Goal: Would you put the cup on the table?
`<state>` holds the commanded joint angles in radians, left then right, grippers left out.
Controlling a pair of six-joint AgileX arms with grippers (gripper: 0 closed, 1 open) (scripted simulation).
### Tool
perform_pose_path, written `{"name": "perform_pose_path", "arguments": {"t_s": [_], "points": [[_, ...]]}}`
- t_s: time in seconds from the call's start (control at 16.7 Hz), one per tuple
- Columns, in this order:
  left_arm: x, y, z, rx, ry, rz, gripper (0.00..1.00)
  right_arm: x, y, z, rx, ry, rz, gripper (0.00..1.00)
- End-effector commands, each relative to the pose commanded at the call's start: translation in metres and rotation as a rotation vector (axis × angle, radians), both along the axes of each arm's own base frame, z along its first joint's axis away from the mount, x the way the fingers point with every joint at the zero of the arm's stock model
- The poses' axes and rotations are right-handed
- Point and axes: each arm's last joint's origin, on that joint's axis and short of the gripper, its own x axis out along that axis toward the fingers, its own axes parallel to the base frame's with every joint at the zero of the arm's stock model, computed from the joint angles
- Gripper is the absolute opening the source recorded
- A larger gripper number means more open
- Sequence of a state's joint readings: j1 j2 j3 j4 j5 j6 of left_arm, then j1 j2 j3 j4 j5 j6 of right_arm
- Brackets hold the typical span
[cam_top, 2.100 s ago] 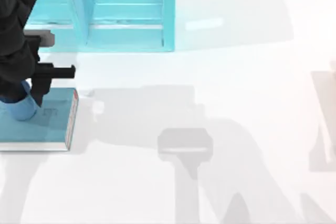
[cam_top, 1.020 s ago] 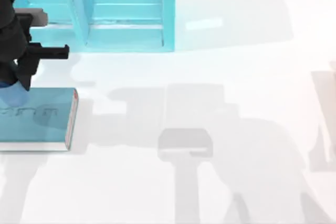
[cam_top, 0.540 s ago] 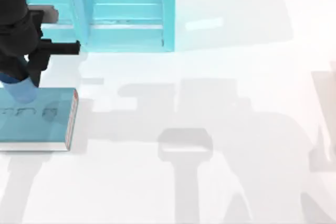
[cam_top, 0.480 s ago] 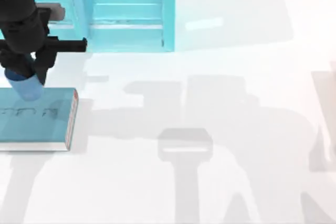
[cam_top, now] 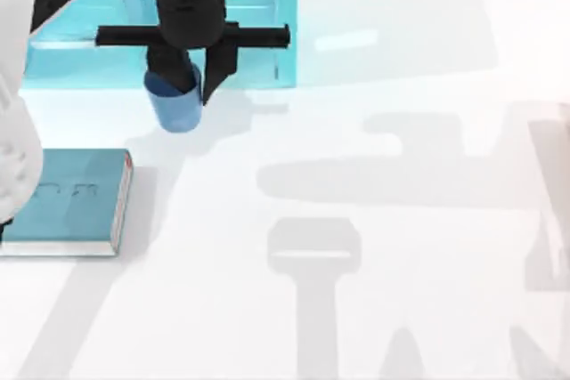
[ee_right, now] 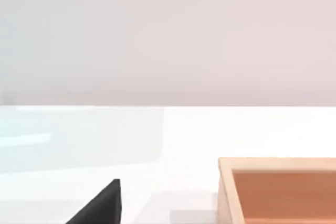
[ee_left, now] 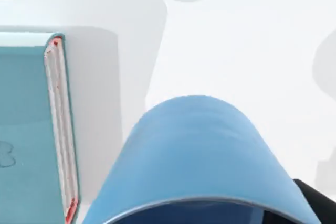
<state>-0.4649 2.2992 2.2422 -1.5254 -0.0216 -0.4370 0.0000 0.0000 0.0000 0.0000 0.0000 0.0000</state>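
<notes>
Blue cup (cam_top: pixel 174 106) clamped in left gripper (cam_top: pixel 191 88), seemingly raised above the white table (cam_top: pixel 401 86), right of the teal book (cam_top: pixel 67 202), before the light-blue cabinet (cam_top: pixel 258 33).

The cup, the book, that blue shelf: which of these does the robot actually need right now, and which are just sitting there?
Part of the job:
- cup, held in the left gripper above the table
- table, where the cup is to go

Just lying about:
- book, flat at the table's left
- shelf at the back
- wooden box, seen from the right wrist
</notes>
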Motion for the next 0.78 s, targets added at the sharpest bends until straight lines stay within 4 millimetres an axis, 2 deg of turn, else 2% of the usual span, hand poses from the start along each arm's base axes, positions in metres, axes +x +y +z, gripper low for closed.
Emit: {"name": "perform_pose_path", "arguments": {"t_s": [0.18, 0.3, 0.6, 0.78], "points": [[-0.008, -0.040, 0.001, 0.003, -0.009, -0.002, 0.00, 0.000, 0.000, 0.000, 0.000, 0.000, 0.000, 1.00], [-0.012, -0.052, 0.001, 0.006, -0.008, -0.002, 0.00, 0.000, 0.000, 0.000, 0.000, 0.000, 0.000, 1.00], [-0.012, -0.052, 0.000, 0.003, -0.009, 0.000, 0.00, 0.000, 0.000, 0.000, 0.000, 0.000, 0.000, 1.00], [-0.011, -0.052, -0.012, 0.003, -0.008, -0.006, 0.00, 0.000, 0.000, 0.000, 0.000, 0.000, 0.000, 1.00]]}}
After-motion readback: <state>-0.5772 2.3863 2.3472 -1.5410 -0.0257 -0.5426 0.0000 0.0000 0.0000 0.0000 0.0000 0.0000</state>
